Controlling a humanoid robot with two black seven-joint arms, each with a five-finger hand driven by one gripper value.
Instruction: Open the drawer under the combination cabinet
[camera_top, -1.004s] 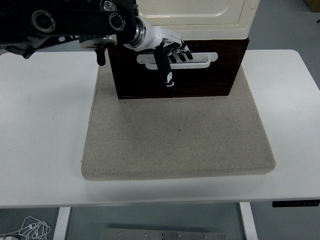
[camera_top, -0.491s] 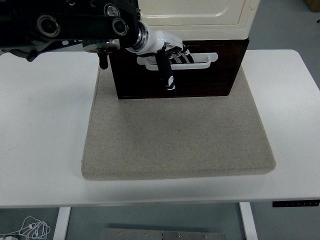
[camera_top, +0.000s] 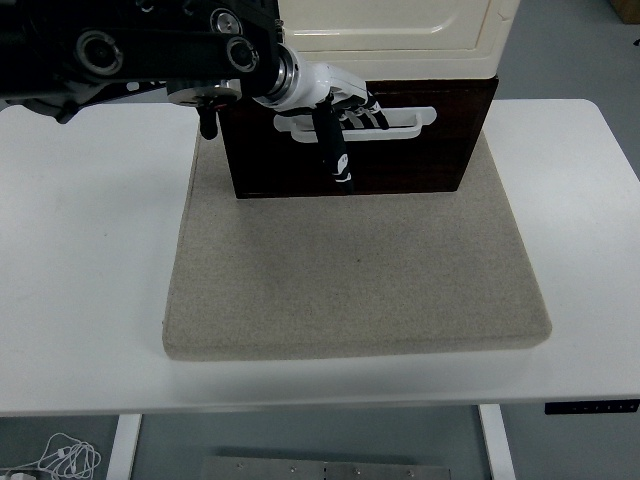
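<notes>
Left robot hand (camera_top: 335, 105) at dark brown wooden drawer (camera_top: 355, 140).
Fingers (camera_top: 372, 117) hooked in its white handle (camera_top: 400, 123), clamped; thumb points down.

Dark brown drawer (camera_top: 400, 160), white handle (camera_top: 400, 125), beige mat (camera_top: 350, 280).

A single camera covers the scene, set high on the robot's side of the desk (camera_top: 80, 250) and facing forward and down. The desk's near edge runs along the bottom of the frame, with floor below it. The cabinet (camera_top: 390, 25) stands at the far end, cut off by the top edge, so its height probably cannot be judged. The view is fairly near; the desk spans nearly the full width.
</notes>
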